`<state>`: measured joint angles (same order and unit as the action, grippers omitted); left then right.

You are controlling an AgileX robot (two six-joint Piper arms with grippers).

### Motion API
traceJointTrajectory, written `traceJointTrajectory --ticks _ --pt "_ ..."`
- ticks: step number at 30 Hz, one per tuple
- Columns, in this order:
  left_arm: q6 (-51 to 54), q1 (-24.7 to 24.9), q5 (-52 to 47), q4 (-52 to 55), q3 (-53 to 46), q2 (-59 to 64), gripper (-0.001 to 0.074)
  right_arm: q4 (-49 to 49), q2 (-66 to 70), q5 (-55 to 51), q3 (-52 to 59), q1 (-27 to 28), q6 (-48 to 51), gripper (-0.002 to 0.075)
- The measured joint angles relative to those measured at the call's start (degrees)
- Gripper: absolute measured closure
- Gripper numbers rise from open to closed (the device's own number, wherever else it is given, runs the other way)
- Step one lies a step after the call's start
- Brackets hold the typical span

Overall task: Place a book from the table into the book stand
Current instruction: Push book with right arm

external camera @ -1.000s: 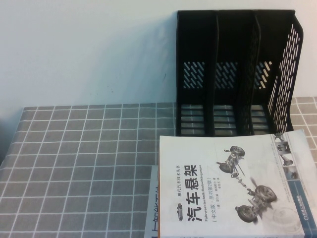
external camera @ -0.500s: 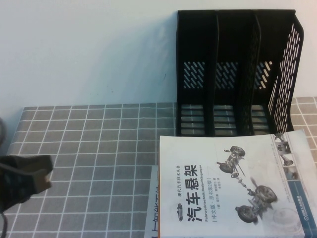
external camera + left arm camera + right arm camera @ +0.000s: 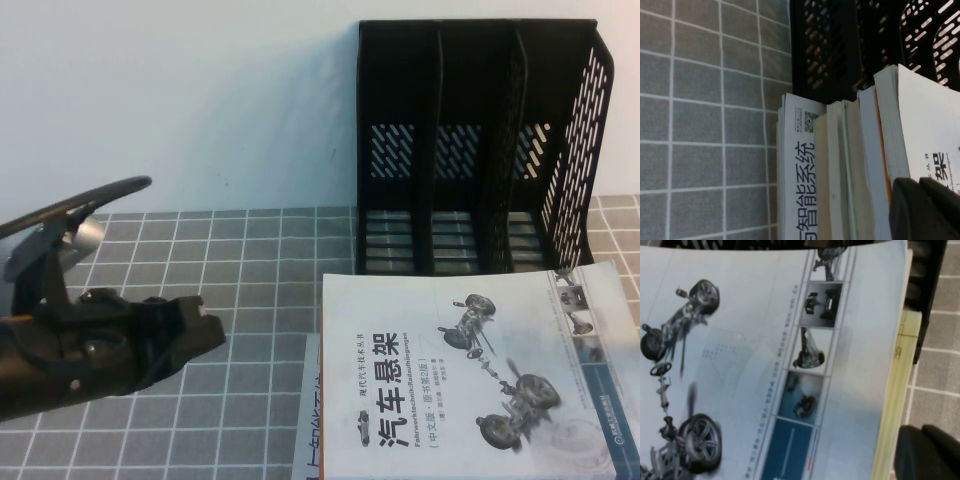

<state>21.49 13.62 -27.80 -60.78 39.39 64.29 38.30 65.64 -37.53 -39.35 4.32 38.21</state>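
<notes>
1. High view: the book (image 3: 470, 375) is lying flat, cover up, on top of a stack at the table's (image 3: 250, 290) front right, just in front of the stand (image 3: 478, 150). Its far edge is nearly touching the stand's base. The title is running front-to-back, so the long axis is running left-right, across the front of the stand's slots. The left gripper (image 3: 205, 330) is hovering over the cloth on the left, tip aimed right toward the book, and a clear gap is separating them. Can't tell if its fingers are apart or together. All 3 compartments are looking empty. Right gripper isn't showing here.

2. Left wrist view: the cam is looking along the stack's edges w/ the book (image 3: 930, 150) on top, other books under it, and the stand (image 3: 840, 45) behind. A dark bit of the left gripper (image 3: 927, 210) is sitting at the corner; finger state not readable.

3. Right wrist view: the book's cover (image 3: 765, 365) is filling the frame, so the right arm is probably nearer it than the left. The right gripper (image 3: 930, 452) is showing as a dark lump near the book's edge. Can't tell if open or closed.
</notes>
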Motion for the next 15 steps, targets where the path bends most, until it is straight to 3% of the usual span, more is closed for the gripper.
traceJointTrajectory --ticks 8,13,15 --pt "7.9 0.0 2.3 -10.8 0.0 4.0 0.0738 2.2 3.6 0.3 0.0 -0.3 1.4 0.0729" --pt "11.9 0.0 2.5 -17.5 0.0 5.4 0.0734 2.7 4.2 2.4 0.0 -4.3 1.8 0.0729" --pt "14.9 0.0 1.4 -21.5 0.0 5.6 0.0699 3.0 4.2 3.5 0.0 -7.1 1.8 0.0729"
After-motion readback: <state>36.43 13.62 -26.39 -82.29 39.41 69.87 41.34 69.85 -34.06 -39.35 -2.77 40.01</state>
